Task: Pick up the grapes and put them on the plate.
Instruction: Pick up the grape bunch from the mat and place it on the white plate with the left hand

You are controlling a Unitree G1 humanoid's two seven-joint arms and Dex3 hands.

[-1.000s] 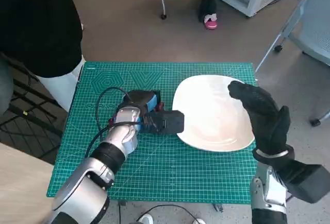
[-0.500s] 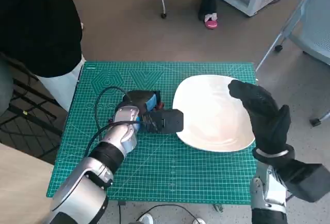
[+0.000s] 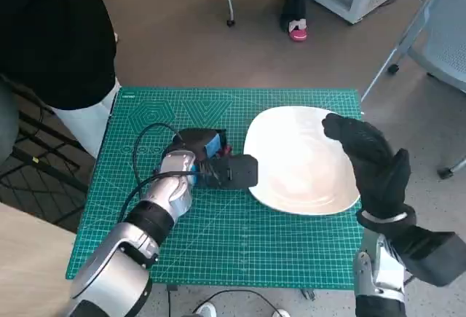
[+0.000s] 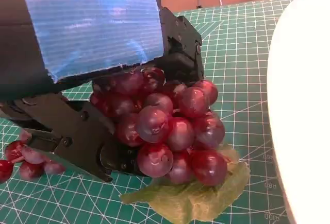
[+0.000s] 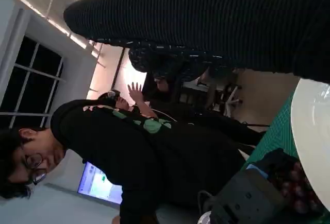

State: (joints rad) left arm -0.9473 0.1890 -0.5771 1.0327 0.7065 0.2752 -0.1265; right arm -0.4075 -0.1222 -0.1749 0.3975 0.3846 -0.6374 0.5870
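A bunch of dark red grapes (image 4: 170,131) with a green leaf (image 4: 196,198) lies on the green mat, just left of the white plate (image 3: 298,164). My left hand (image 3: 211,160) is down over the bunch, and its black fingers (image 4: 77,136) curl round the grapes and grip them. From the head view only a sliver of red grapes (image 3: 228,149) shows beside the hand. The plate's rim (image 4: 304,105) is close beside the bunch. My right hand (image 3: 371,164) hovers above the plate's right edge with its fingers spread, holding nothing. The plate (image 5: 309,126) is bare.
A few loose grapes (image 4: 23,154) lie on the mat (image 3: 240,237) behind the left hand. A person in black (image 3: 51,33) stands at the table's left; a person (image 5: 103,147) also shows in the right wrist view. Chair legs and feet (image 3: 295,25) are beyond the table.
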